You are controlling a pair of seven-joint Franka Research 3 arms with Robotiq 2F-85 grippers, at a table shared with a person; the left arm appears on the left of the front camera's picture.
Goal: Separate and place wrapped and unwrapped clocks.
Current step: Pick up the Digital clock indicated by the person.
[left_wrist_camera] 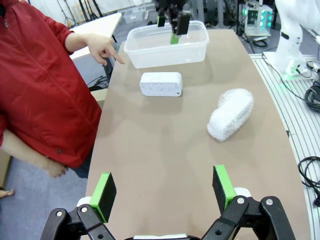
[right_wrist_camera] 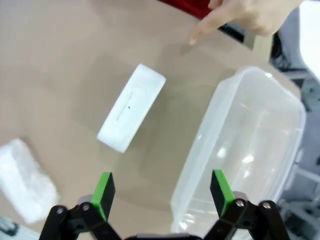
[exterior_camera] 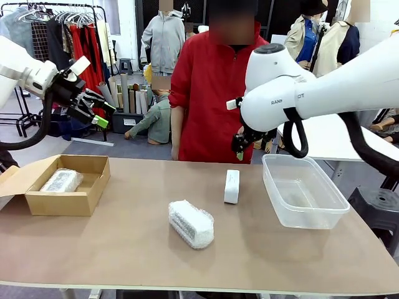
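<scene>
Bare clock [exterior_camera: 231, 186] smooth white, wrapped clock [exterior_camera: 191, 223] lumpy bubble wrap

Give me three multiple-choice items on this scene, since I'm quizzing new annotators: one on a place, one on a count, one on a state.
1. Where is the bare clock?
A. standing on the table beside the tub
B. inside the tub
C. on the floor

2. How many wrapped clocks are there?
A. one
B. two
C. four

3. How are the left fingers?
A. shut on a clock
B. shut, empty
C. open, empty

Answers:
1 A, it stands on tabletop beside the tub.
2 B, one lies in the box, one mid-table.
3 C, they stand wide apart, nothing between.
</scene>
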